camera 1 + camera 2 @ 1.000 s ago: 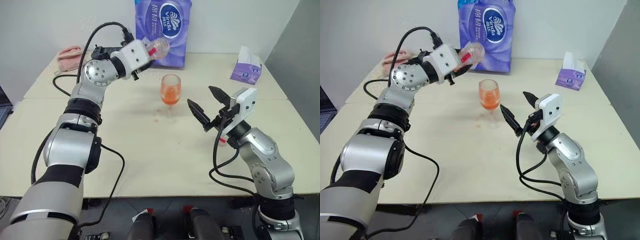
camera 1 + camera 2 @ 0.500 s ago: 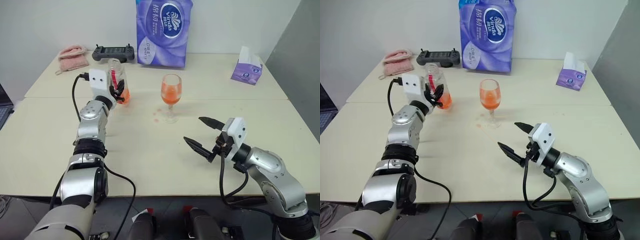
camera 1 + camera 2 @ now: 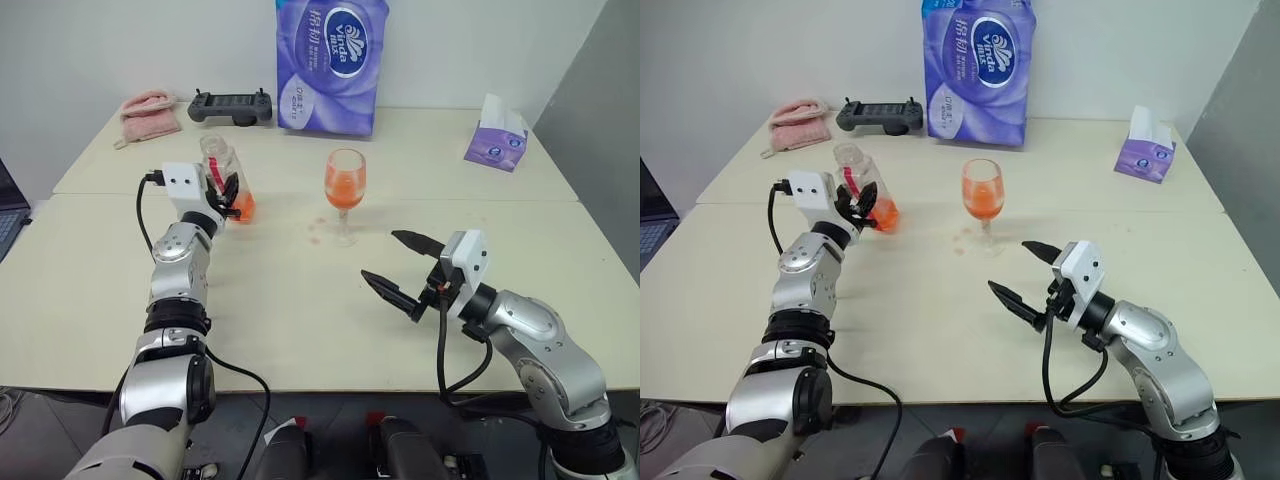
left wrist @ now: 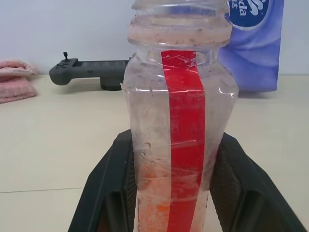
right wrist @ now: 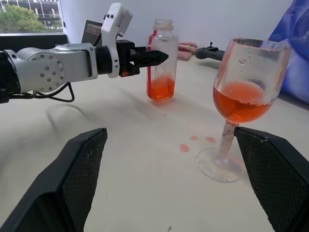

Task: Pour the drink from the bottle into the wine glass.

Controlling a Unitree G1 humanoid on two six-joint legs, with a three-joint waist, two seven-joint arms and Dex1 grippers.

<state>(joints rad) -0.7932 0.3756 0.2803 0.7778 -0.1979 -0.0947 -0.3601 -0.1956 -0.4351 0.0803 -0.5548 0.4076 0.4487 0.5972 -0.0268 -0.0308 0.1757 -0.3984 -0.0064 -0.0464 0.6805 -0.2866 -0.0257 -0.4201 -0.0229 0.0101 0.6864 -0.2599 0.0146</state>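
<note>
The clear bottle [image 3: 222, 172], uncapped and with a red strip down its side, is upright at the table's left with its base at the tabletop. A little orange drink [image 5: 161, 89] lies in its bottom. My left gripper [image 3: 228, 193] is shut on the bottle's lower body, one black finger [image 4: 108, 183] on each side. To its right stands the wine glass [image 3: 345, 190], partly filled with orange drink. My right gripper [image 3: 378, 254] hovers open and empty in front of the glass, its fingers pointing towards the glass and bottle.
Orange drops [image 3: 315, 228] spot the table beside the glass's foot. Along the back edge are a purple tissue pack [image 3: 328, 65], a black controller [image 3: 230, 105] and a pink cloth [image 3: 150, 108]. A small tissue box [image 3: 495, 140] sits back right.
The left gripper has come down and to the left from above the glass, turning the tipped bottle upright and lowering it to the table. The right gripper sank slightly towards the near edge.
</note>
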